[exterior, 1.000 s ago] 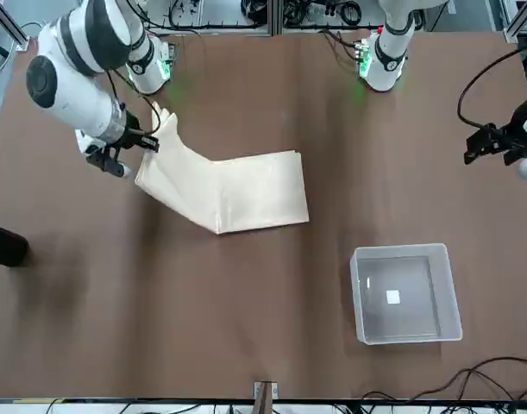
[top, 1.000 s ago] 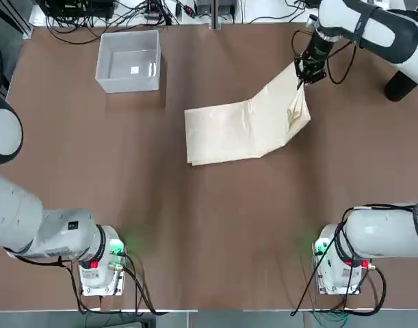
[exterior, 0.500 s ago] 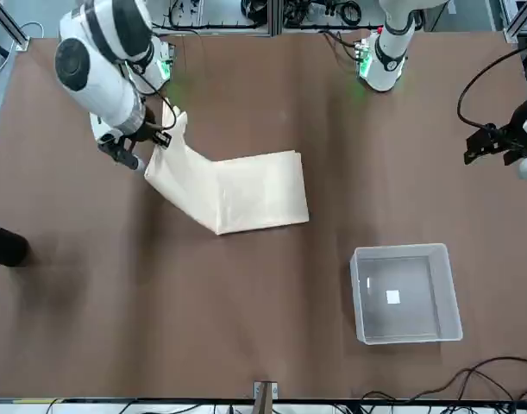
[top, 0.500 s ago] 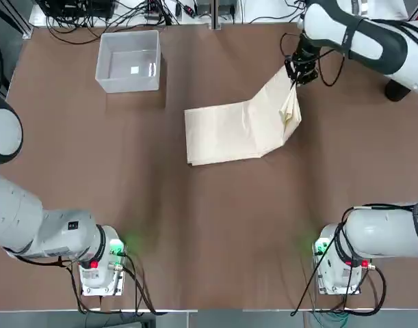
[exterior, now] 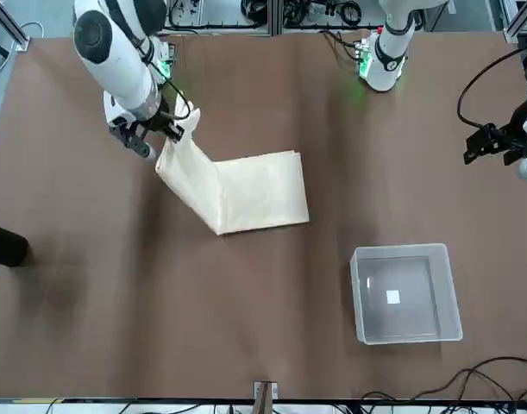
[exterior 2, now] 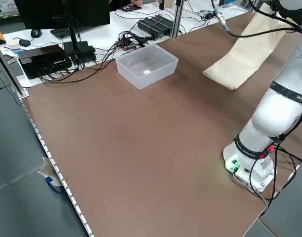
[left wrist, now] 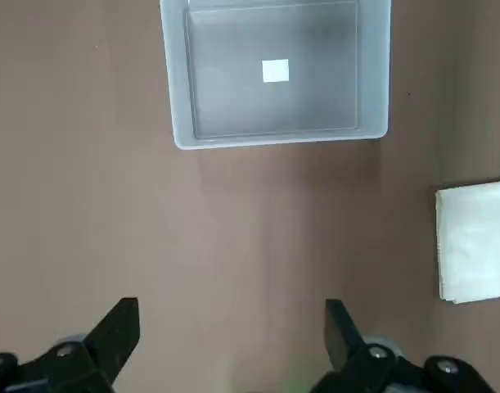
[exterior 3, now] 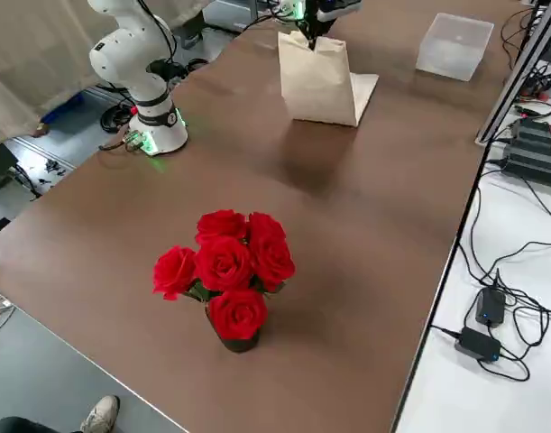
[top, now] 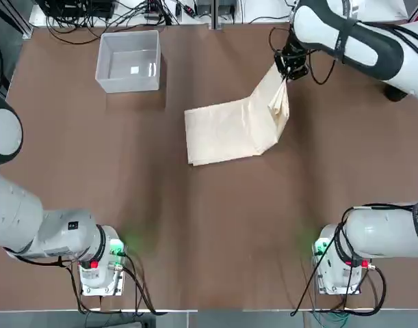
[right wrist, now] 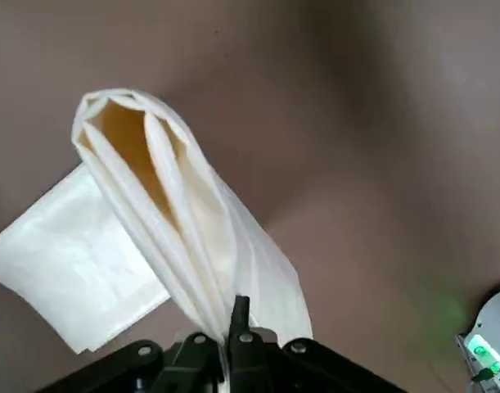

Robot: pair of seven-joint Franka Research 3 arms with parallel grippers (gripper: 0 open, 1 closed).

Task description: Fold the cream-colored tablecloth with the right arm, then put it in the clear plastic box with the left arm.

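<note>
The cream-colored tablecloth lies mid-table with its right end lifted off the surface. My right gripper is shut on that raised edge, and the fabric hangs in layered folds from it. In the front view the cloth slopes up to the right gripper. The clear plastic box stands at the far left of the table, with a small white label inside. My left gripper hovers open high above the table near the box, holding nothing.
A pot of red roses stands at the robot's right end of the table. The pot is a black cylinder. Cables and equipment lie beyond the far edge.
My right gripper has carried the lifted cloth edge leftward, toward the flat part of the cloth, and the raised flap now stands steeper. The left arm has not moved.
</note>
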